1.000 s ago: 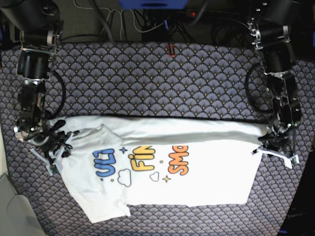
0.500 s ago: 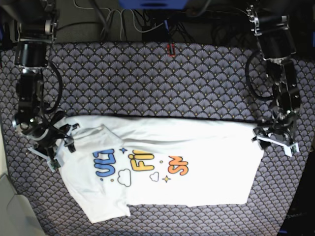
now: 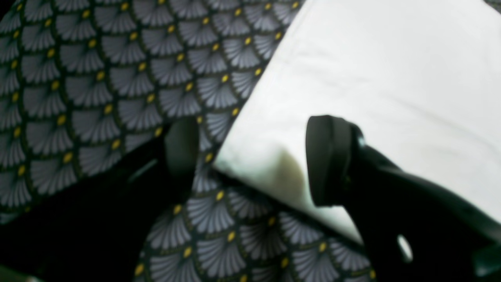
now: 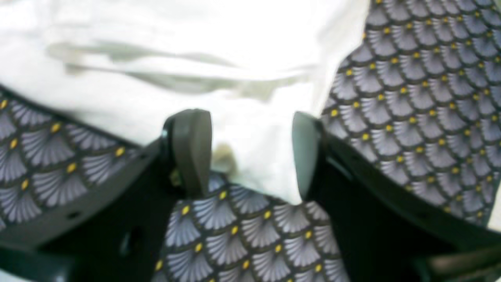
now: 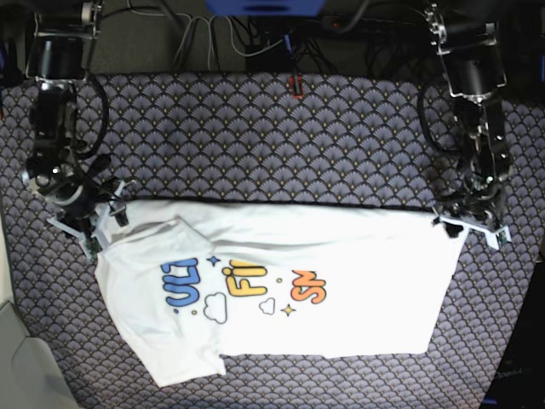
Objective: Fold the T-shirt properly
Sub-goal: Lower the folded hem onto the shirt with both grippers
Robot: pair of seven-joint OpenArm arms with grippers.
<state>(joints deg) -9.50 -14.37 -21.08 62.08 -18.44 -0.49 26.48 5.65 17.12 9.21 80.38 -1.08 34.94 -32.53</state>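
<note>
Both end effectors, left [image 5: 471,223] and right [image 5: 83,220], have let go and lifted, jaws open and empty, leaving the T-shirt [image 5: 281,285] half-folded mid-table [image 5: 281,136]; next, I judge, regrasp for another fold.

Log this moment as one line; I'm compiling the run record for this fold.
stage: first fold laid | T-shirt: flat on patterned cloth, print up | left gripper: open, over corner | right gripper: open, over corner
</note>
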